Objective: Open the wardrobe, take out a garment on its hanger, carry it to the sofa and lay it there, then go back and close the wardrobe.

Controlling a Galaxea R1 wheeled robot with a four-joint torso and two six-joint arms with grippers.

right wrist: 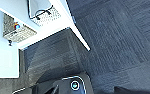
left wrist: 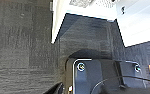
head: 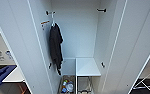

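We face the wardrobe (head: pixel 78 32) with both doors swung wide. On the left inside, a black garment (head: pixel 55 47) hangs from a white hanger (head: pixel 53 21) on the rail. To the right sits a white shelf (head: pixel 87 67), with wire baskets (head: pixel 76 86) below. Dark carpet (right wrist: pixel 121 37) lies under our wrists. We cannot tell whether either claw is apart or together.
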